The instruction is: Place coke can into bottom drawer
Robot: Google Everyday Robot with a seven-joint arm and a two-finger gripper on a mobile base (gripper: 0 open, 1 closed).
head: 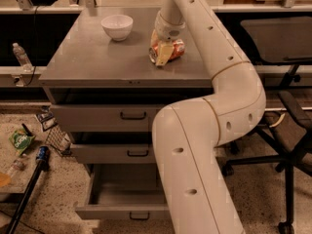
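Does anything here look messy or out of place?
The coke can lies on its side on the cabinet top, with the tool right at it. The bottom drawer stands pulled open. On the floor to the left lies litter, including a green packet.

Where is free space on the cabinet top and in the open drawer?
Free: the cabinet top in front of the white bowl; the bottom drawer floor left of the arm. Crowded: right back, where the gripper sits at the coke can.
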